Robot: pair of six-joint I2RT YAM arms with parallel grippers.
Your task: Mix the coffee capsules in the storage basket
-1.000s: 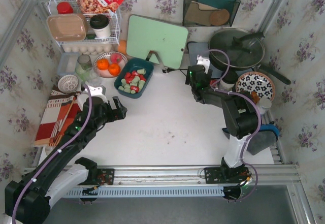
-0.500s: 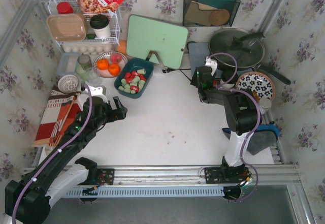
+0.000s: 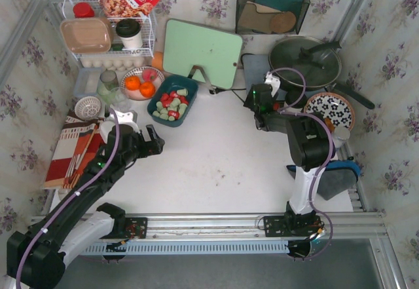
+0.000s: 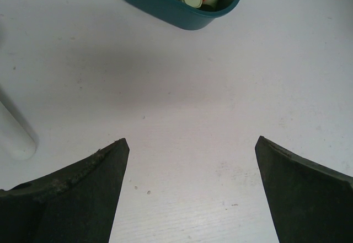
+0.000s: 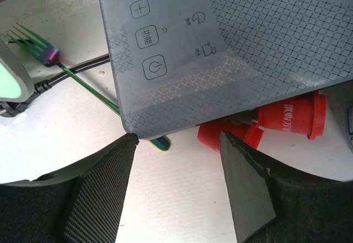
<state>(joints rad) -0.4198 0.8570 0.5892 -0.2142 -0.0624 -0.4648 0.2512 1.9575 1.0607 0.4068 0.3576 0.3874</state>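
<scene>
So the storage basket [image 4: 176, 11] sits straight ahead of the left gripper [image 4: 191, 141], a bit further out on the table, near but not touching. Its long side runs diagonally, with the near end angled toward that arm. The left arm is clearly the closer one. Its jaws are spread wide with nothing in them, just bare table between the fingers.

The right gripper [image 5: 177, 138] is well apart from the basket, over by the grey cooktop [image 5: 248, 44]. It's parted too and holding nothing. Right in front of its tips are two stray red capsules [image 5: 287, 119] lying on their sides, tucked against the cooktop's edge, with a fork [image 5: 38, 47] off to the side.

The coffee capsules [image 3: 171, 102] in the basket are little tapered cups, bright red and pale green, piled loosely. I'd guess the left arm does the stirring.
</scene>
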